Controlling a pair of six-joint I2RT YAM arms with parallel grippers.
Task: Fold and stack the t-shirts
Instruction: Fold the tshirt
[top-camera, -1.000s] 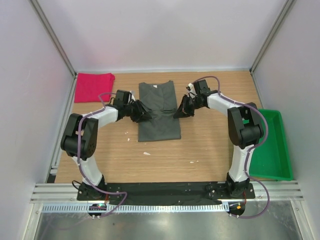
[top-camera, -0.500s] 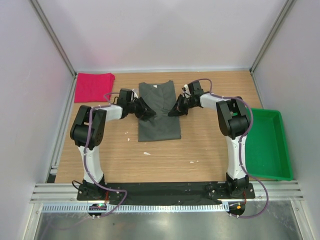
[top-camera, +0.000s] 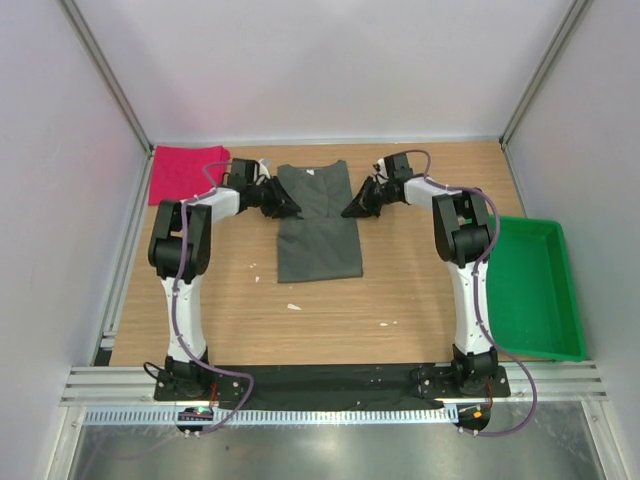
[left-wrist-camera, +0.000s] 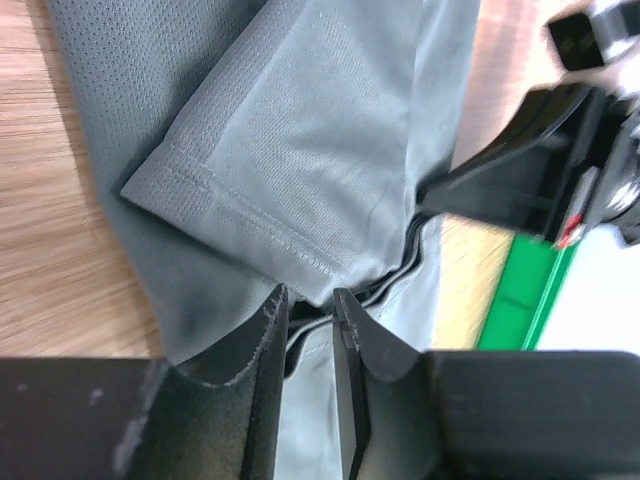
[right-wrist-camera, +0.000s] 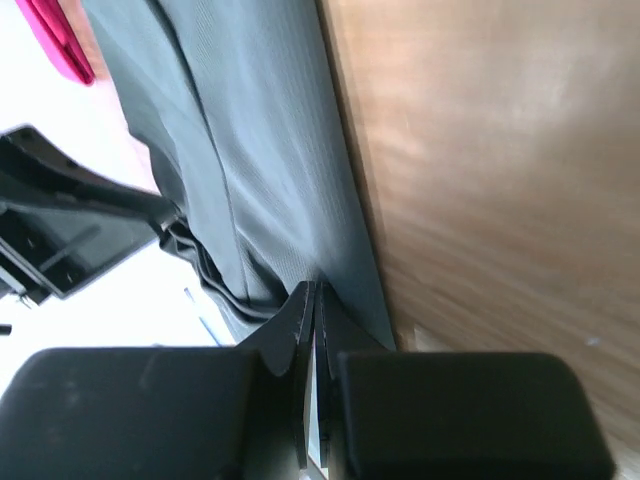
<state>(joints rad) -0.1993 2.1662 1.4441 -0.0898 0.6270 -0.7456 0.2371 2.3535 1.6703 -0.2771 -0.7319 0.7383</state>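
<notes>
Grey shirt (top-camera: 318, 250) was clamped at one side by the right tool, with the left tool (top-camera: 284, 207) slightly open at the other; both had shifted toward the collar, seemingly laying down a fold.

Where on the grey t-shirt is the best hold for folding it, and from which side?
Pinch the grey t-shirt at its two long side edges, in the collar-end half, each arm coming in low from its own side. It lies flat on the table, so only the edges offer layers to nip. The right gripper is closed on its edge; the left gripper is slightly open at the other.
</notes>
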